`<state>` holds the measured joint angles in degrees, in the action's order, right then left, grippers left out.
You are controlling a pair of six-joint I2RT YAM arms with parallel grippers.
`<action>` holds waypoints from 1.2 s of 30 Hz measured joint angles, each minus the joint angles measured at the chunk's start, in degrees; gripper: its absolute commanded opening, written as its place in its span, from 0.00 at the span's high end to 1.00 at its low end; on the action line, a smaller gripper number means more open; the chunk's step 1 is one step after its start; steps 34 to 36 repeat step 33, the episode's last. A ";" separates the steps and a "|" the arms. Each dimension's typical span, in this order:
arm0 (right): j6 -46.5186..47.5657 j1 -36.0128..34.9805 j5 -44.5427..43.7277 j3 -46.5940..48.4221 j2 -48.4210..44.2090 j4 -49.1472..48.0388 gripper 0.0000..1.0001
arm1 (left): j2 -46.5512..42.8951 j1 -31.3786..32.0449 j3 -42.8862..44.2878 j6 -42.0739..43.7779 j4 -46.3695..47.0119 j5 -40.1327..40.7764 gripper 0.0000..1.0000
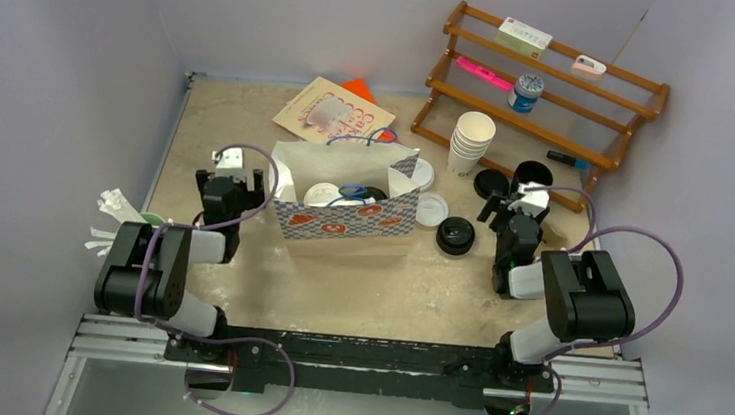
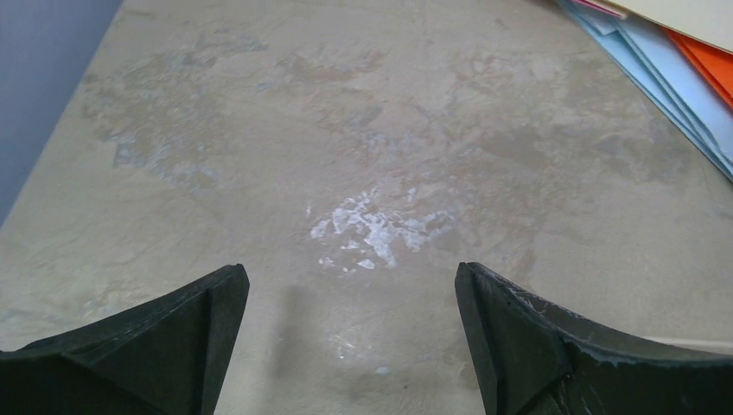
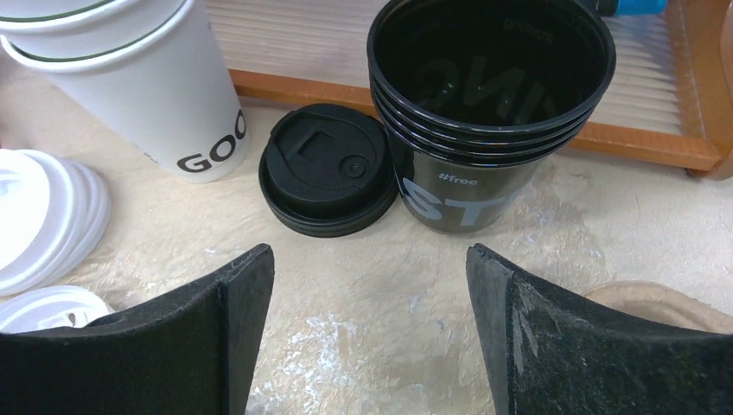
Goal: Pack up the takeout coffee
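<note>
Takeout coffee, half packed: at far left the left pincer hangs over bare counter, its jaws spread wide and empty. To its right stands the patterned paper bag, open at the top. The white-lidded cup sits upright inside, beside something with blue loops that is too small to make out. Just right of the bag, on the counter, sits the black cup with the black lid, not yet packed. Farther right, the right pincer is also parted and holds nothing. It faces a stack of lidless black cups and a pile of loose black lids, with the lidded black cup off to its left. A paper cup of this kind is likely light and thin-walled, so a hard squeeze could dent it or pop the lid. The safer hold would be across the wall just under the lid's rim, kept upright; whether it is filled cannot be told.
</note>
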<state>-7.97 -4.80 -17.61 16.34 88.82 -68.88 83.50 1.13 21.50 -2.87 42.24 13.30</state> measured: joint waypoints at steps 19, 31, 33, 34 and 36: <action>4.61 0.44 9.90 -1.79 0.87 -7.15 0.01 | 9.49 2.78 -4.59 7.61 24.20 -9.07 0.00; 4.61 0.44 9.92 -1.79 0.87 -6.88 0.01 | 9.49 2.82 -4.59 8.09 24.55 -9.05 0.00; 4.63 0.44 9.92 -1.79 0.87 -6.86 0.01 | 9.49 2.82 -4.59 8.09 24.52 -9.05 0.00; 4.63 0.44 9.92 -1.79 0.87 -6.86 0.01 | 9.49 2.82 -4.59 8.09 24.52 -9.05 0.00; 4.63 0.44 9.92 -1.79 0.87 -6.86 0.01 | 9.49 2.82 -4.59 8.09 24.52 -9.05 0.00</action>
